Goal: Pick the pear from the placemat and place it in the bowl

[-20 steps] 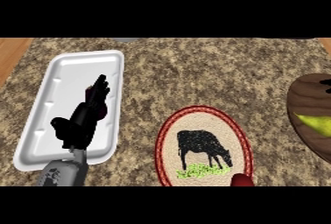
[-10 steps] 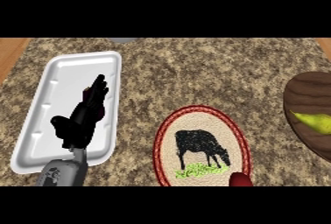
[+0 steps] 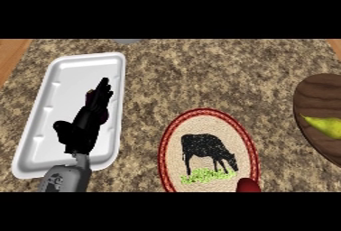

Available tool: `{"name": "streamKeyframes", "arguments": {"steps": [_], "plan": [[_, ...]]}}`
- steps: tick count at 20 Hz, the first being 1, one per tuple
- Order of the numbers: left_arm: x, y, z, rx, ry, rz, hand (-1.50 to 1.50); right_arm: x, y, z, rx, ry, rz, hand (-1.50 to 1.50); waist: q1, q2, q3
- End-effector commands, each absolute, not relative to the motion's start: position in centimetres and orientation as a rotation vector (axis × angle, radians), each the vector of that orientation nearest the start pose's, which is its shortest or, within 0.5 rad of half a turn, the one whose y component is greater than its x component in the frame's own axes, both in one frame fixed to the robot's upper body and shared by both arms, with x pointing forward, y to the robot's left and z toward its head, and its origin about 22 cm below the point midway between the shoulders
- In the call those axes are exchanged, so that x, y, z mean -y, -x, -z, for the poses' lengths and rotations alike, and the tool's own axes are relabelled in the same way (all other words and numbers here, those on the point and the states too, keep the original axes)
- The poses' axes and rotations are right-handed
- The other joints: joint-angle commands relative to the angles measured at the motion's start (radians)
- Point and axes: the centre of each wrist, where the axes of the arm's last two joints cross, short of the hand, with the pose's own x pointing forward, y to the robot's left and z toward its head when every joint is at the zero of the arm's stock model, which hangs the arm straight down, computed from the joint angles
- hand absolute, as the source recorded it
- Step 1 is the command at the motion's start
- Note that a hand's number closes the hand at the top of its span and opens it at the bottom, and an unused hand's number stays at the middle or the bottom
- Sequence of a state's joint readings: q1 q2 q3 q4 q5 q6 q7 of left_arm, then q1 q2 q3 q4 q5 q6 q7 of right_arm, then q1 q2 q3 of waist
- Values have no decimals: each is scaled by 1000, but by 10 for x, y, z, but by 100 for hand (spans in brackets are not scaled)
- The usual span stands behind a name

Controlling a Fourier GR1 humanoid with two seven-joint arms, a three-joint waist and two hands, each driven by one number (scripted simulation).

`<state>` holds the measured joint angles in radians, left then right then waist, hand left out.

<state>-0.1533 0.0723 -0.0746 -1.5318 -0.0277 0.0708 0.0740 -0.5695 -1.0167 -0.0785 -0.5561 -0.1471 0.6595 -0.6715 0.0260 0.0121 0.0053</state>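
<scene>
The yellow-green pear (image 3: 322,126) lies inside the dark brown wooden bowl (image 3: 313,97) at the right edge, which cuts off part of the bowl. The oval placemat (image 3: 174,149), red-rimmed with a black cow printed on it, lies at the lower middle with no pear on it. My left hand (image 3: 85,124) hangs over the white tray at the left, fingers straight and pointing away, holding nothing. My right hand does not show.
A white rectangular tray (image 3: 47,99) lies at the left on the speckled stone counter. Something small and dark red (image 3: 101,115) peeks out under my left hand. A red rounded thing (image 3: 248,185) shows at the placemat's lower right rim. Wooden edges flank the counter.
The pear has not shifted inside the bowl and still lies stretched out. My left hand has barely moved over the tray.
</scene>
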Motion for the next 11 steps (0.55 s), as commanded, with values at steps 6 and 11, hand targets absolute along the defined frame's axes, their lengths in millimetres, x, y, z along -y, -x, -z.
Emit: {"name": "streamKeyframes", "arguments": {"steps": [6, 11], "plan": [[-216, -270, -24, 1599, -37, 111, 0, 557, -278, -158, 1782, -198, -565, -150, -1, 0, 4], [-214, -272, -28, 1600, -48, 104, 0, 561, -269, -154, 1775, -196, -563, -150, -6, 1, 6]]}}
